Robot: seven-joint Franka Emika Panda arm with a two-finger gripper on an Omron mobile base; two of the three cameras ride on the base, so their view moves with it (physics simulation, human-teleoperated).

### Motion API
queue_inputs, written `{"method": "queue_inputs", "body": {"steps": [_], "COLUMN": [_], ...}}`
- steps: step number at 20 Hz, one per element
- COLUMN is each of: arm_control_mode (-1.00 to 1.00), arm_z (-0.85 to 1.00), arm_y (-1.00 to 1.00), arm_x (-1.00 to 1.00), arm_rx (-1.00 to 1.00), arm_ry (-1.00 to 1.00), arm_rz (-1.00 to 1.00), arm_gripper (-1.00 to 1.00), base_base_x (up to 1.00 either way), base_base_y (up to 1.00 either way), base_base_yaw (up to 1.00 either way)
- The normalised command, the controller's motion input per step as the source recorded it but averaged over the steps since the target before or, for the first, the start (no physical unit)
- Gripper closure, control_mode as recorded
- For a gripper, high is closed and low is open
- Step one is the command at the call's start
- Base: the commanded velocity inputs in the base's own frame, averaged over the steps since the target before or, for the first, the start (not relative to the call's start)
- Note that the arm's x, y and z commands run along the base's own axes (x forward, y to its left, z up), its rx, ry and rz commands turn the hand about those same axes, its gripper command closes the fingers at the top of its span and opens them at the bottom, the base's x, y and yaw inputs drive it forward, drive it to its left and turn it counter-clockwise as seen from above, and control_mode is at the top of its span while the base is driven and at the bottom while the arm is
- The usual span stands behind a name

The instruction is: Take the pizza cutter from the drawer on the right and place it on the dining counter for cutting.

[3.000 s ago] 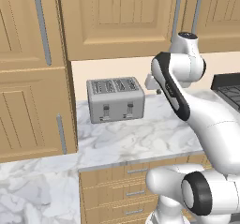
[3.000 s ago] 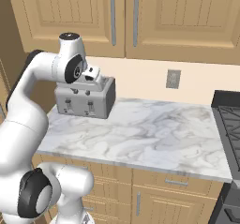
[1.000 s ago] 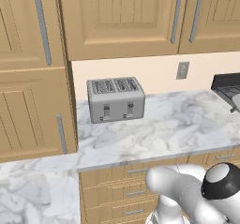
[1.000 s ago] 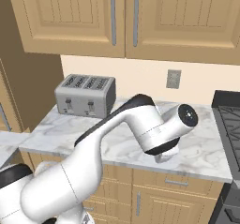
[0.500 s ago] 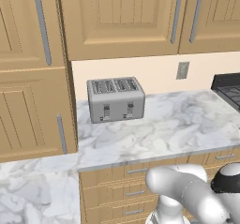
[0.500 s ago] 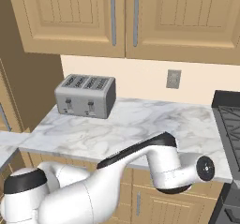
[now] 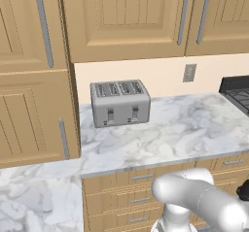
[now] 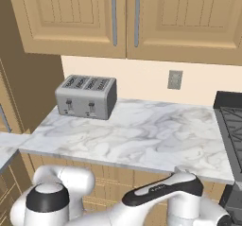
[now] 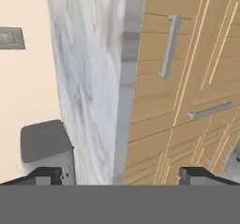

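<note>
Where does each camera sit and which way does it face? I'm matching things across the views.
Left base view: behind the arm's left, facing the toaster on the marble worktop; white arm lower right.
Right base view: behind its right, same toaster and worktop; arm along the bottom.
Hand view: rolled sideways, facing drawer fronts; open gripper at bottom.

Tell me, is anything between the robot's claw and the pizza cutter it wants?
Yes, as far as the pictures show: the drawers under the marble worktop are all shut, so the cutter stays hidden behind a closed wooden front. The open gripper faces those fronts, touching none. The toaster is off to the side.
</note>
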Motion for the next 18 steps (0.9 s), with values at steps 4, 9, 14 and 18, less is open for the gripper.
{"method": "queue_inputs", "body": {"steps": [4, 9, 14, 18], "arm_control_mode": [-1.0, -1.0, -1.0, -1.0], "arm_z": [-0.42, -0.41, -0.34, -0.25], "arm_y": [-0.05, -0.03, 0.0, 0.0], "arm_x": [0.0, 0.0, 0.12, 0.34], "arm_rx": [0.11, 0.09, 0.07, 0.06], "arm_ry": [-0.18, -0.22, -0.17, -0.08], "arm_rz": [-0.01, 0.0, -0.04, -0.1], "arm_gripper": [-1.0, -1.0, -1.0, -1.0], "base_base_x": [0.0, 0.0, 0.0, 0.0], "base_base_y": [0.0, 0.0, 0.0, 0.0], "base_base_yaw": [0.0, 0.0, 0.0, 0.0]}}
